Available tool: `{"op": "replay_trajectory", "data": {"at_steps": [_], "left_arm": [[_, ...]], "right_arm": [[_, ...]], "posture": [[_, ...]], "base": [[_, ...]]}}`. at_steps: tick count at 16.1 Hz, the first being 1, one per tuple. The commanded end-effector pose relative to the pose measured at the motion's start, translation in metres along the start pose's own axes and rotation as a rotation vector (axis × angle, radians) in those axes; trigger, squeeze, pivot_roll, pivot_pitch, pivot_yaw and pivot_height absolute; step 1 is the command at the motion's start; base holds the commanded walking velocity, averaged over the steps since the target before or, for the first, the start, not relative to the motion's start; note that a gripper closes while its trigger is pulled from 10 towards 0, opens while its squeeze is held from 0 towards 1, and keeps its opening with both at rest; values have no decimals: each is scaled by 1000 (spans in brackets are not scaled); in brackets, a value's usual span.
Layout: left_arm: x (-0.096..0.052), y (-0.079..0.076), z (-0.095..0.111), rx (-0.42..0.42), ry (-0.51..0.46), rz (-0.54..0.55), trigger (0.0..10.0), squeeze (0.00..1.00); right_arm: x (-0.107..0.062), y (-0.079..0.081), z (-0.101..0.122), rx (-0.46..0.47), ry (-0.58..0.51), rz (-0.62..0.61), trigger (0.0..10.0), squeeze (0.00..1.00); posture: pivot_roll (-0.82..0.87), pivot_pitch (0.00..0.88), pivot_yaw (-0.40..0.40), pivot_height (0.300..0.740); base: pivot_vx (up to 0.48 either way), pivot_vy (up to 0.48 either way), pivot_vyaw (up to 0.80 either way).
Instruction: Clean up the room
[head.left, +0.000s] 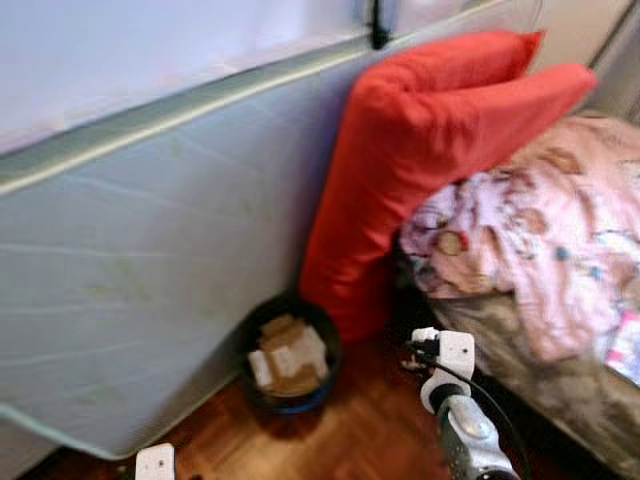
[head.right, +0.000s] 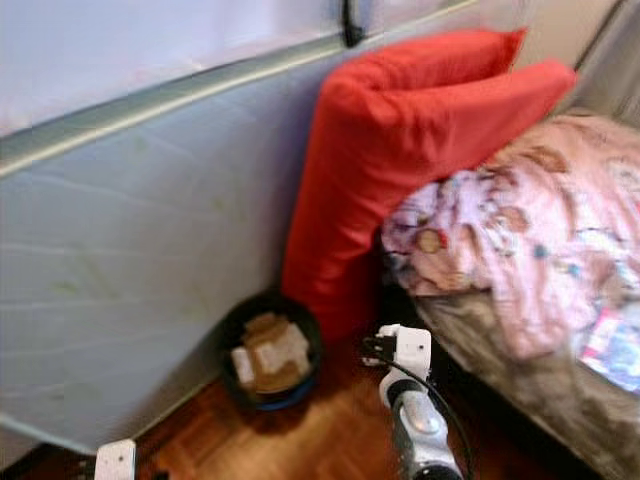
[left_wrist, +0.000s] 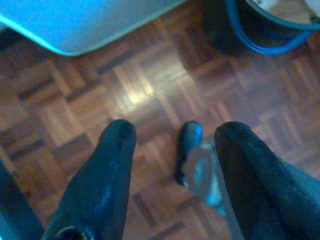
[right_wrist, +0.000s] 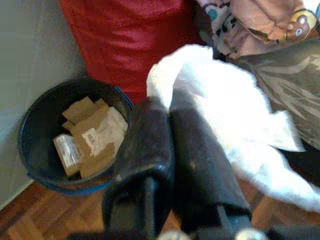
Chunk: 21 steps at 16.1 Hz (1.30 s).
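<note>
A black waste bin (head.left: 290, 355) with a blue rim stands on the wood floor and holds pieces of cardboard (right_wrist: 92, 132). In the right wrist view my right gripper (right_wrist: 167, 107) is shut on a crumpled white sheet (right_wrist: 225, 100), held a little above and beside the bin (right_wrist: 70, 135). My right arm (head.left: 450, 390) reaches in low, between the bin and the bed. My left gripper (left_wrist: 175, 132) hangs open over the parquet with nothing between its fingers. A small dark object (left_wrist: 192, 160) lies blurred on the floor below it.
A pale mattress (head.left: 150, 270) leans upright on the left, right behind the bin. A big red pillow (head.left: 420, 150) leans against it. A bed with a pink patterned blanket (head.left: 540, 240) fills the right. The parquet floor (head.left: 350, 430) runs in a narrow strip between them.
</note>
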<state>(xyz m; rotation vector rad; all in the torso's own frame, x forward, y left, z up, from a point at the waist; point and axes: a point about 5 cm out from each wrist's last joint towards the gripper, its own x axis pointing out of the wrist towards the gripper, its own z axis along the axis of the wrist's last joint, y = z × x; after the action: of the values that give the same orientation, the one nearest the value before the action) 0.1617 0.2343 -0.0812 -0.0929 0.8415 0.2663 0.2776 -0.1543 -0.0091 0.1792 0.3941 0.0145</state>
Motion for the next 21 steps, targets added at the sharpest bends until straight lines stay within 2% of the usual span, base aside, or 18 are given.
{"op": "replay_trajectory", "data": {"at_steps": [1,4,7,9,12,16,21], "left_arm": [[-2,-6,-10,23,37,-18,10000,0],[-1,-7,-8,15,28,-19,10000,0],[-1,-9,-7,10,24,-16,10000,0],[-3,-23,-14,9,32,-26,10000,0],[-3,-33,-17,0,34,-35,10000,0],[-3,-26,-14,-20,33,-25,10000,0],[-2,-24,-13,-17,34,-31,10000,0]], "right_arm": [[-4,-12,-3,-4,13,-34,10000,0],[-3,-12,-2,-20,10,-29,10000,0],[-3,-11,-1,-46,4,-20,10000,0],[-3,-11,-2,-40,8,-19,10000,0],[-3,-13,1,-50,3,-16,10000,0],[-2,-16,3,-57,1,-19,10000,0],[-2,-15,1,-31,11,-22,10000,0]], "posture": [[72,123,-54,740],[72,123,-55,740],[73,125,-55,740],[72,123,-59,740],[63,121,-70,740],[66,122,-81,740],[67,121,-79,740]], "base": [[0,0,0],[0,0,0],[0,0,719],[0,0,800],[0,0,800],[0,0,800],[0,0,0]]}}
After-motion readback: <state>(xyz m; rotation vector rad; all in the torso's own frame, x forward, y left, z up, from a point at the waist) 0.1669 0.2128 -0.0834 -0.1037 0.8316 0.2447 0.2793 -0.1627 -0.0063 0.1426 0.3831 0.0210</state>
